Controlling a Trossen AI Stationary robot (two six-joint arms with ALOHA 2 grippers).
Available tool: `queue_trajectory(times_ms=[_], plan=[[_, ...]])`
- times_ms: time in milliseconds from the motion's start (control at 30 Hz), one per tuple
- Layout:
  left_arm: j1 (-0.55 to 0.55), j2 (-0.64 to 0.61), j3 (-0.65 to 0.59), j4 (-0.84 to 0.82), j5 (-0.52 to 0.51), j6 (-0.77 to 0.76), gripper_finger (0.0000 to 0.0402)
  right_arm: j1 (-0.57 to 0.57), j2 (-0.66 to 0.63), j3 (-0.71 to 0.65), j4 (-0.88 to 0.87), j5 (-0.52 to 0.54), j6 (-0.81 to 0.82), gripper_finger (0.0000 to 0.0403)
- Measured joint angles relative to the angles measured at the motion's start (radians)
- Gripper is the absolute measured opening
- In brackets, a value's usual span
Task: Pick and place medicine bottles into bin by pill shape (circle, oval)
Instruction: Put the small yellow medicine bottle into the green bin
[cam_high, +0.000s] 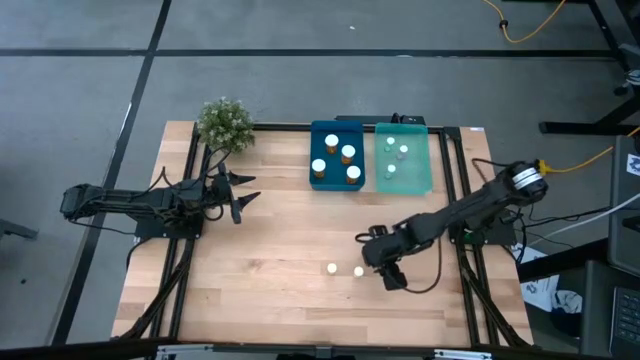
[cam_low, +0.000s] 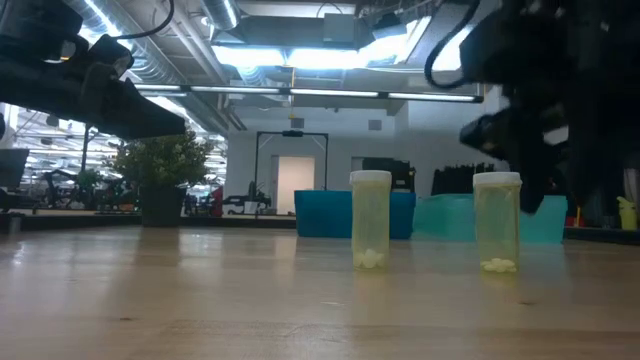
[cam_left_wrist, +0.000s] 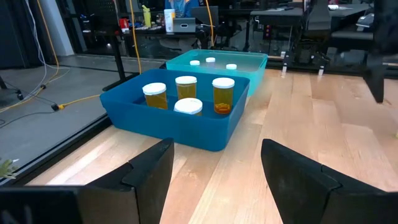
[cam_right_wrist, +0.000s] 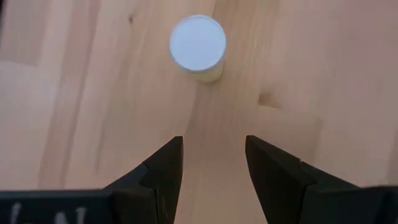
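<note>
The right gripper (cam_right_wrist: 211, 165) hangs open and empty above the wooden table (cam_high: 270, 250), a pale bottle (cam_right_wrist: 198, 47) standing at its 12 o'clock, apart. Two pale bottles stand loose. Four amber bottles (cam_left_wrist: 187, 93) fill the blue tray (cam_high: 337, 155); three pale ones sit in the teal tray (cam_high: 404, 158). The left gripper (cam_high: 240, 192) waits open near the plant (cam_high: 224, 124).

Two pale bottles stand loose on the tabletop (cam_high: 270, 260), the rest sit in trays.

Right pincer (cam_high: 388, 272), fingers apart and empty, hangs just beside the nearer loose bottle (cam_high: 359, 271); the other bottle (cam_high: 331, 268) stands near it. Four amber bottles (cam_high: 347, 153) fill the blue tray (cam_high: 314, 157), pale ones the teal tray (cam_high: 425, 160). Left pincer (cam_high: 238, 196) hovers open near the potted plant (cam_high: 224, 122).
</note>
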Motion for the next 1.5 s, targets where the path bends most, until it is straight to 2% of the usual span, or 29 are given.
queue_trajectory(times_ms=[233, 767, 1133, 1500], plan=[[0.000, 0.000, 0.000, 0.000, 0.000, 0.000, 0.0234, 0.000, 0.095, 0.000, 0.088, 0.000, -0.062, 0.0177], [0.000, 0.000, 0.000, -0.001, 0.000, 0.000, 0.0234, 0.000, 0.098, 0.000, 0.268, 0.007, -0.208, 0.0177], [0.000, 0.000, 0.000, -0.002, 0.000, 0.000, 0.0234, 0.000, 0.098, 0.000, 0.291, 0.008, -0.208, 0.0176], [0.000, 0.000, 0.000, -0.002, 0.000, 0.000, 0.0234, -0.009, 0.097, 0.000, 0.283, 0.008, -0.209, 0.0106]])
